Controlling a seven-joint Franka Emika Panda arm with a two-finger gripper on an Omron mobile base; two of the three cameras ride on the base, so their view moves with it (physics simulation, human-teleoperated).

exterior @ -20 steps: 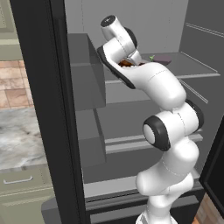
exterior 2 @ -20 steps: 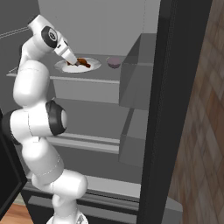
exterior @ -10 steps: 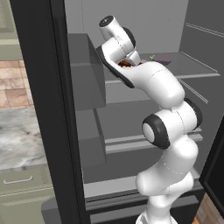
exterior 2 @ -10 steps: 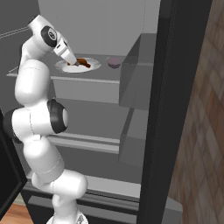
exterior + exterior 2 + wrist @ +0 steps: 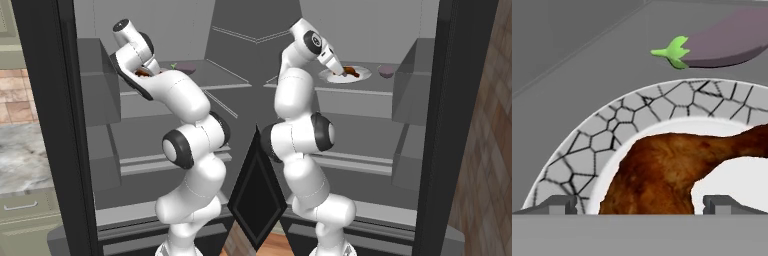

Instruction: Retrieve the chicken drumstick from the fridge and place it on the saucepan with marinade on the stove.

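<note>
The fridge (image 5: pixel 45 115) stands open, showing its grey shelved inside. On its upper shelf lies a white plate (image 5: pixel 587 150) with a grey cracked-pattern rim, and the reddish-brown chicken drumstick (image 5: pixel 662 170) rests on it. My gripper (image 5: pixel 642 205) hangs open just over the drumstick's thick end, one fingertip on each side of it. The right base view has the gripper (image 5: pixel 338 70) at the plate (image 5: pixel 363 75), touching or nearly touching the drumstick (image 5: pixel 352 72). From the left, the drumstick (image 5: pixel 143 73) peeks out beside the hand (image 5: pixel 147 67). The saucepan and stove are out of view.
A dark purple eggplant (image 5: pixel 727 47) with a green stem lies on the same shelf just beyond the plate, also seen as a purple lump (image 5: pixel 387 71). Grey door bins (image 5: pixel 413 80) jut out at the side. Lower shelves (image 5: pixel 150 160) run behind the arm.
</note>
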